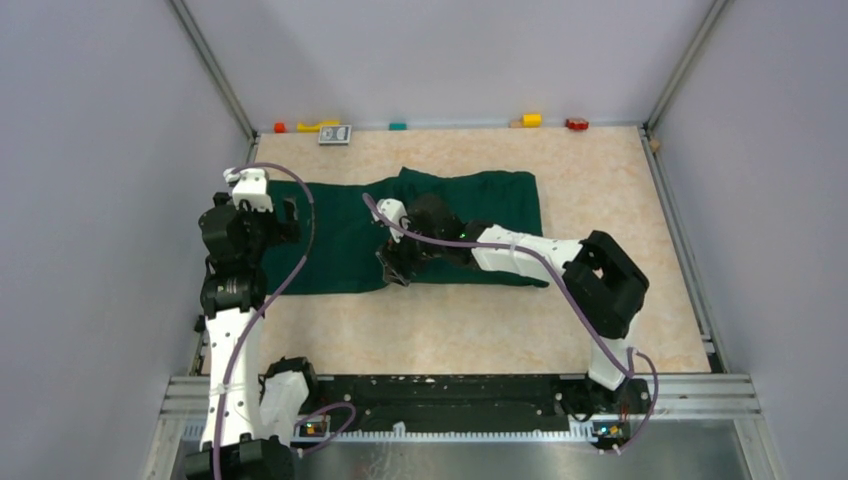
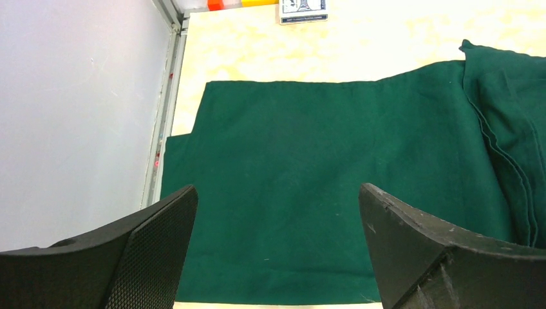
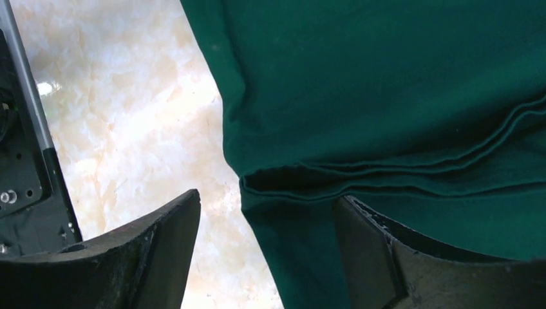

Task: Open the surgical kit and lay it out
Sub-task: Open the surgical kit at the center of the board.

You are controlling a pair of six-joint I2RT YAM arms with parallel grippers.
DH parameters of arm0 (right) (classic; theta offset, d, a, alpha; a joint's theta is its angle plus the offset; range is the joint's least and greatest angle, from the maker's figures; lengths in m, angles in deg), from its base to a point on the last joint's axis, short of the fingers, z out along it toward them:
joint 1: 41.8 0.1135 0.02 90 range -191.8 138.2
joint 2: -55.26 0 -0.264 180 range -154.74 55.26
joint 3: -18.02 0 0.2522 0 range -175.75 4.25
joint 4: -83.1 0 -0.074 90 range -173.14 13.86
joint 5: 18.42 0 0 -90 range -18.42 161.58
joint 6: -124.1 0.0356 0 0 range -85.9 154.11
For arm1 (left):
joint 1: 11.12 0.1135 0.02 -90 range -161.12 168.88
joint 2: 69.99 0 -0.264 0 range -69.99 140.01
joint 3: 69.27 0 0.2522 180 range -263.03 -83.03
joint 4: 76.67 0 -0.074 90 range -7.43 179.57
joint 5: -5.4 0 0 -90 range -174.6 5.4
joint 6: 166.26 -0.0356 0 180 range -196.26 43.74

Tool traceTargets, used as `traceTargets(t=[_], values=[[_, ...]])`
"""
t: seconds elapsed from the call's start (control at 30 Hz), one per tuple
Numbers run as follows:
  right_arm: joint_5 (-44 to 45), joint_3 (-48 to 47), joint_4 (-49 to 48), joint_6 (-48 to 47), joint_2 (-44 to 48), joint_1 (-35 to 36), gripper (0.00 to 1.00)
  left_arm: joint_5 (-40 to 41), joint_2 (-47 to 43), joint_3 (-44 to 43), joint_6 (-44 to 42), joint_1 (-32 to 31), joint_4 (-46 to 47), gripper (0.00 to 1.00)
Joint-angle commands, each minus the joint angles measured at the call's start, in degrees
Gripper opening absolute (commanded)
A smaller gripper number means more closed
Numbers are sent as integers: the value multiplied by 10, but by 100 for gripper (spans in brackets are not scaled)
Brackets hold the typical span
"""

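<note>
Right gripper (image 3: 267,199): jaws apart and nothing pinched. One black finger (image 3: 154,251) is over bare table, the other over cloth, with a folded edge between them.
Left gripper (image 2: 278,190): released, with the jaws spread wide above the flat left part of the cloth. The inner face of the left finger (image 2: 151,251) is finely ribbed.
Cloth (image 1: 340,240): dark green matte weave. It lies across the far half of the table as a long rectangle. The left part is smooth and single-layered; the right part is a thicker folded bundle with stacked hems showing in the right wrist view.
Right arm: white and black. Its elbow is bent out to the right, its forearm reaches leftward over the cloth, and its wrist tips down at the cloth's near edge.
Left arm: it rises along the left side of the table, with its wrist bent over the cloth's left end.
Table (image 1: 450,320): pale, marbled beige and glossy.
Blocks (image 1: 531,120): small and coloured, along the far edge.
</note>
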Motion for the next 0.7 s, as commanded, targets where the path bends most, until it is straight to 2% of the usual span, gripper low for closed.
traceTargets(t=[0.0, 0.43, 0.57, 0.67], values=[[-8, -49, -8, 21, -20, 8, 72, -17, 1, -21, 13, 1, 40, 99], [45, -87, 23, 18, -42, 10, 41, -27, 7, -20, 14, 1, 51, 99], [50, -90, 27, 18, -42, 10, 36, -30, 10, -20, 14, 1, 53, 99], [50, -90, 30, 18, -43, 11, 40, -31, 11, -20, 13, 1, 53, 99]])
